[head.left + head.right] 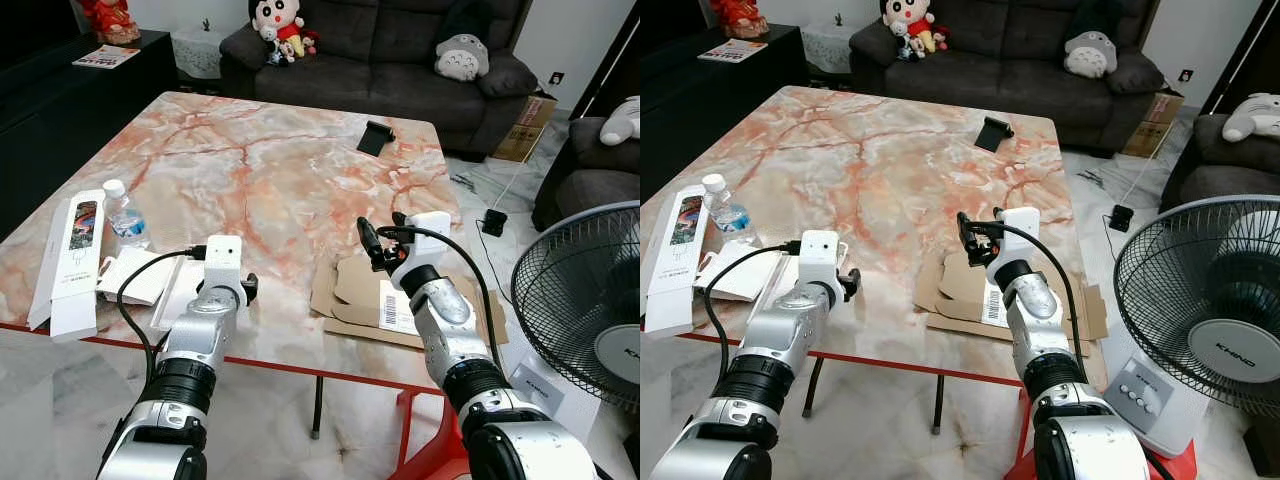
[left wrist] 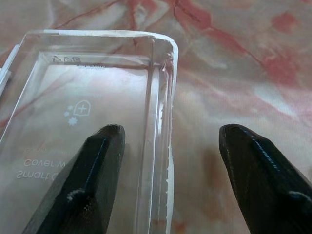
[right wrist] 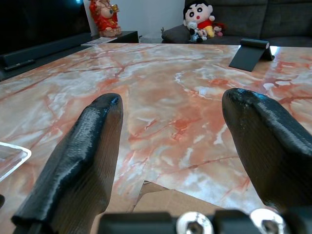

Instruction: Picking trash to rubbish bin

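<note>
Under the left tool [image 2: 165, 161] lies a clear plastic tray [image 2: 87, 112], a shallow see-through box with rounded corners, a raised rim and faint white printing that reads mirrored through its floor; the pink marble shows through it. That tool's two black fingers [image 2: 92, 170] are spread wide, one over the tray's inside and the other over bare worktop [image 1: 260, 160] beyond the tray's long edge, so the rim runs between them; whether either finger touches the plastic cannot be told. From the head views the left tool sits low at the near edge of the worktop, with white paper wrappers [image 1: 135, 275] just beside it on its outer side, and further out a small water bottle [image 1: 125, 218] and a long white carton [image 1: 72, 258] lying flat. The right tool [image 1: 372, 245] hovers over the near right part of the worktop, its fingers [image 3: 83, 151] also spread apart and holding nothing. Just beneath and behind it lies flattened brown cardboard [image 1: 355, 290] with a white barcode label [image 1: 398, 305], overhanging the worktop's edge. Well beyond this tool, towards the far edge, stands a small black stand [image 1: 375, 137]. A fan [image 1: 585, 305] stands on a red plastic stool off to the right tool's outer side.
</note>
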Controlling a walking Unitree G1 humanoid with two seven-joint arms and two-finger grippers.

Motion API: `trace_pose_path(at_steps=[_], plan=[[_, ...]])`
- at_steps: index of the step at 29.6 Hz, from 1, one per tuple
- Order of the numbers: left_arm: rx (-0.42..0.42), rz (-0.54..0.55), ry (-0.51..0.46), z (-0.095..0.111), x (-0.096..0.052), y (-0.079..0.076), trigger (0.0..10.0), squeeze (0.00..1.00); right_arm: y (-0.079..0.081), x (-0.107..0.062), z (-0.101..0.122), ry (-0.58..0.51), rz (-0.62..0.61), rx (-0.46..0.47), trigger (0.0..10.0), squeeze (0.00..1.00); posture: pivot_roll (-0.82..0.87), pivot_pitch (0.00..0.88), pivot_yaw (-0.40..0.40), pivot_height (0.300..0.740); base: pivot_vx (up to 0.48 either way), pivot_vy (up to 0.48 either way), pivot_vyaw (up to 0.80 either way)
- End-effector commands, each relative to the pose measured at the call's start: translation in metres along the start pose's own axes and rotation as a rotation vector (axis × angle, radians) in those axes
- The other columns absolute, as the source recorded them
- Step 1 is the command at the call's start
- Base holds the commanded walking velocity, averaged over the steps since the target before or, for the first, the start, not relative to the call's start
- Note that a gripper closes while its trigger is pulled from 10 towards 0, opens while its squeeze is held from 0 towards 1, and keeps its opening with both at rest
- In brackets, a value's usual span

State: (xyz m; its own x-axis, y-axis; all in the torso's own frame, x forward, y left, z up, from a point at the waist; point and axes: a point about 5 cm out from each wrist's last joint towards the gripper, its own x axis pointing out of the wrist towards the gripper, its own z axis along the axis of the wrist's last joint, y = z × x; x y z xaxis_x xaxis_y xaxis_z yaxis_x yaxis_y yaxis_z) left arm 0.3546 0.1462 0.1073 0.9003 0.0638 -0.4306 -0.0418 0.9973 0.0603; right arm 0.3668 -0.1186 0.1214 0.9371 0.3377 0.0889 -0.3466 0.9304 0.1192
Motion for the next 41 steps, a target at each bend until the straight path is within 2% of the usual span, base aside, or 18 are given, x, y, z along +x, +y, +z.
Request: trace_pose_path(at_steps=[1,4,5,6,7,10,11,34,41], plan=[[0.000,0.005,0.020,-0.0031,-0.0007,-0.0010,10.0,0.00,-0.0033,0.0003,0.0024,0.002,-0.003,-0.007,10.0,0.00,-0.08,0.000,-0.095,0.740,0.000,0.000,0.00],[0.002,0.008,0.025,-0.0039,-0.0006,-0.0006,10.0,0.00,-0.0033,0.0003,0.0024,0.002,-0.002,-0.007,10.0,0.00,-0.08,0.000,-0.095,0.740,0.000,0.000,0.00],[0.004,0.009,0.032,-0.0053,-0.0005,0.0000,9.1,0.00,-0.0031,0.0004,0.0024,0.002,-0.001,-0.006,10.0,0.00,-0.08,0.000,-0.095,0.740,0.000,0.000,0.00],[0.005,0.010,0.034,-0.0055,-0.0004,0.0001,9.1,0.00,-0.0030,0.0005,0.0024,0.002,-0.001,-0.006,10.0,0.00,-0.08,0.000,-0.095,0.740,0.000,0.000,0.00],[0.004,0.011,0.039,-0.0065,-0.0003,0.0004,4.1,0.00,-0.0029,0.0005,0.0024,0.002,0.000,-0.006,10.0,0.00,-0.08,0.000,-0.095,0.740,0.000,0.000,0.00],[0.003,0.012,0.043,-0.0071,-0.0003,0.0005,4.1,0.00,-0.0029,0.0005,0.0024,0.002,0.000,-0.006,10.0,0.00,-0.08,0.000,-0.095,0.740,0.000,0.000,0.00],[0.003,0.012,0.047,-0.0081,-0.0002,0.0005,0.0,0.00,-0.0028,0.0005,0.0023,0.003,0.001,-0.006,10.0,0.00,-0.08,0.000,-0.095,0.740,0.000,0.000,0.00],[0.007,0.005,0.061,-0.0107,-0.0003,-0.0021,0.0,0.00,0.0001,0.0009,0.0011,0.015,0.031,-0.006,10.0,0.00,-0.08,0.000,-0.101,0.740,0.000,0.000,0.00],[0.004,0.000,0.035,-0.0071,-0.0003,-0.0046,0.0,0.00,0.0007,0.0012,0.0012,0.016,0.038,-0.007,10.0,0.00,-0.08,0.000,-0.102,0.740,0.000,0.000,0.00]])
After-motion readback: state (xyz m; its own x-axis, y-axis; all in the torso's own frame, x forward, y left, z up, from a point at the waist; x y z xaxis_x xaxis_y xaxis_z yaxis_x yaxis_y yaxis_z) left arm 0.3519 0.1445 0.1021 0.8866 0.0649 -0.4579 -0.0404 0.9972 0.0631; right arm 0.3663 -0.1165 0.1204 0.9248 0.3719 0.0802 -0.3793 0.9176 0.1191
